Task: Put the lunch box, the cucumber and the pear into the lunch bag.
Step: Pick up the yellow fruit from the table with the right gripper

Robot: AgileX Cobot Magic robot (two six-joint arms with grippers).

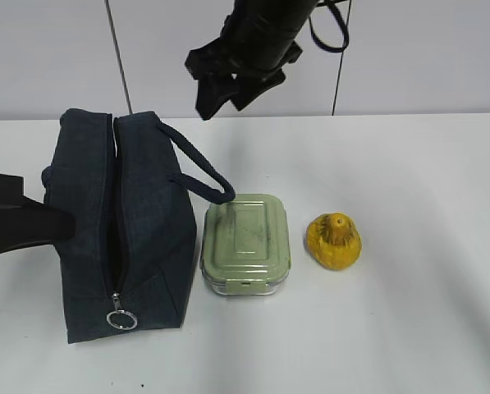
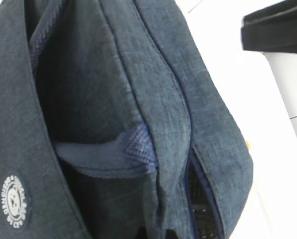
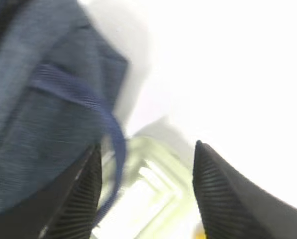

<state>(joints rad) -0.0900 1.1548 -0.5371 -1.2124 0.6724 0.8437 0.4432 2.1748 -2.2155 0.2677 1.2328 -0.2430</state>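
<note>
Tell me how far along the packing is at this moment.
Done: the bag is unzipped. The cucumber is nowhere on the table; whether it's inside can't be seen. In hand: the right tool hangs open and empty above the lunch box; the left tool's arm is at the bag's side. Left: lunch box and pear, both outside.

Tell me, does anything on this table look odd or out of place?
Nothing is spilled or broken. The lunch bag has its zipper open, the lunch box sits closed beside it, and the pear stands upright. No cucumber is in sight.

white table [image 1: 409, 328], grey wall [image 1: 425, 57] w/ vertical seams
</note>
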